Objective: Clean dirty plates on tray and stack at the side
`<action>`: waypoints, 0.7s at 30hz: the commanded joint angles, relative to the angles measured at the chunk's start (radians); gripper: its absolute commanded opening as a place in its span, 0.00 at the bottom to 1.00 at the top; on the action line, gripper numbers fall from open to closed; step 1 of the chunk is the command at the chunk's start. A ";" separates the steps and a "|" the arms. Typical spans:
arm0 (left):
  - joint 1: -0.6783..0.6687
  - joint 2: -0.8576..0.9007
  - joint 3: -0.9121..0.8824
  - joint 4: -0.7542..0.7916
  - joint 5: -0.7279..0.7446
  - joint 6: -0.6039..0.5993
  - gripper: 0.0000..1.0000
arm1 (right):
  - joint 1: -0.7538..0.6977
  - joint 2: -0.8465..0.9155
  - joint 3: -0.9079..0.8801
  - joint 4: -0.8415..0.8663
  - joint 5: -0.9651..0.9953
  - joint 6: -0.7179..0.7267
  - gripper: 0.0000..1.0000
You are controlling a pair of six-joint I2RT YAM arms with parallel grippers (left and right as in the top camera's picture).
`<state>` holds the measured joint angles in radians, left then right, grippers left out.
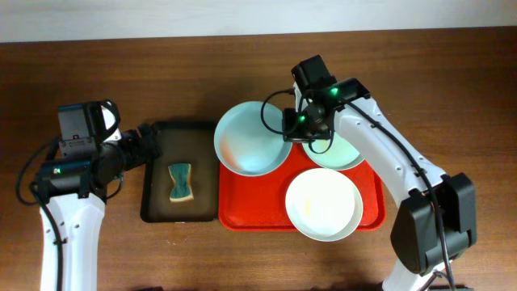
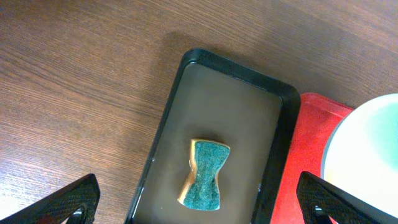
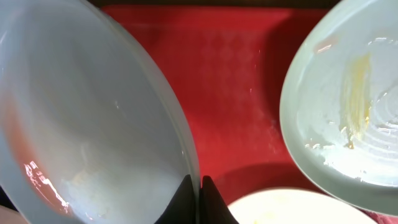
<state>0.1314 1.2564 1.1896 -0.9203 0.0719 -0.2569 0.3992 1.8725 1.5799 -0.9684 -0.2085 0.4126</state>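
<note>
From overhead, my right hand (image 1: 287, 131) is pinched onto the rim of the blue plate (image 1: 250, 139). That plate hangs over the back-left corner of the tray (image 1: 258, 204), partly out above the desk (image 1: 452, 81). The green plate (image 1: 346, 155) is just beside it, mostly under my arm, and the white plate (image 1: 323, 204) sits at the tray's front, poking over the rim. My left hand (image 1: 148, 144) hovers at the end of the black tray (image 1: 160, 212), where the sponge (image 1: 181, 183) lies untouched. On the left wrist cam the fingers are spread wide with nothing in them and the sponge is flat below, off to the right and front of the gap, so I reckon moving across on the way down gets it. On the right wrist cam both fingertips are pressed on the blue plate's thin edge. The plate looks tipped up, with faint marks low in the bowl, and the green one has an obvious yellow smear. My take on doing this bit right: it's a skinny rim grip, so lift slow and keep the dirty face angled toward the left arm. Don't clip the green plate, and wipe with light pressure or the plate will probably twist out.
</note>
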 commanded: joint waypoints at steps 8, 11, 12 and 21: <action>0.003 -0.010 0.010 0.002 0.011 -0.001 0.99 | 0.279 0.000 0.021 0.248 0.365 0.127 0.04; 0.003 -0.010 0.010 0.002 0.011 -0.001 0.99 | 0.345 0.032 0.021 0.349 0.425 0.119 0.04; 0.003 -0.010 0.010 0.002 0.011 -0.001 0.99 | 0.368 0.042 0.020 0.374 0.474 0.116 0.04; 0.003 -0.010 0.010 0.002 0.011 -0.001 0.99 | 0.451 0.040 0.095 0.480 0.671 -0.257 0.04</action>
<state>0.1314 1.2564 1.1896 -0.9203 0.0719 -0.2569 0.8391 1.9110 1.6085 -0.5114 0.4004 0.3004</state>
